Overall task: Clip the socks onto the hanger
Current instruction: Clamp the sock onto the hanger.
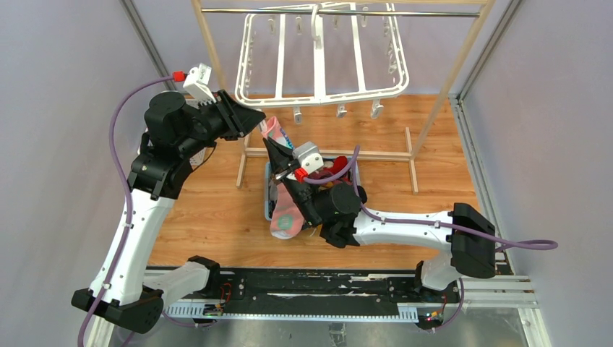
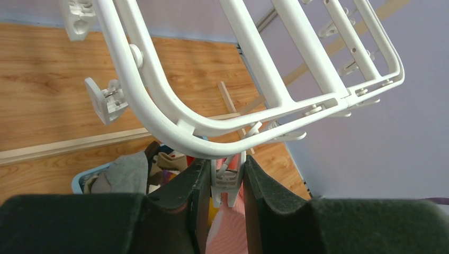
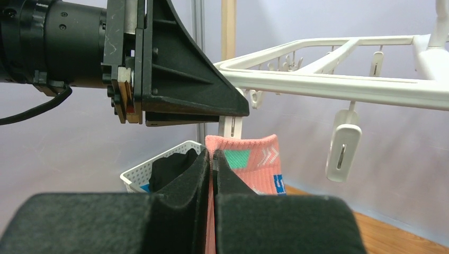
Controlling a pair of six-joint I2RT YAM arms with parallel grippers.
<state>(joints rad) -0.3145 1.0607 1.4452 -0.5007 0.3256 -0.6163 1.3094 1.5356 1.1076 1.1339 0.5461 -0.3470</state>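
**Table**: wood, spread beneath the hanger, closed in by grey walls on both sides.

**Rack**: wooden posts on either side of the hanger, metal rail through its hook, foot bar below its front rail.

**Hanger**: white and tilted, front rail nearest the arms.

**Basket**: light blue, on the table below the hanger's front rail and slightly nearer the arms. Heaped to the rim with socks, with grey, red and dark pieces among them.

**Left gripper**: at the hanger's near-left corner, clenched on a clip hanging from that corner, one finger against each side.

**Right gripper**: just below the same corner, pinched tight on the cuff of a pink sock.

**Sock**: cuff raised directly under the gripped clip. Foot hanging past the basket's near rim towards the table. Cuff inside the clip or merely against it: impossible to tell.

**Clips**: three hanging free along the hanger's front rail, to the right of the gripped one.

**Edges and room**:
- Both grippers crowded under the hanger's left corner, with the left finger just above the sock cuff.
- Bare wood on either side of the basket beneath the hanger.
- Rack posts and walls close beyond the hanger's side rails.
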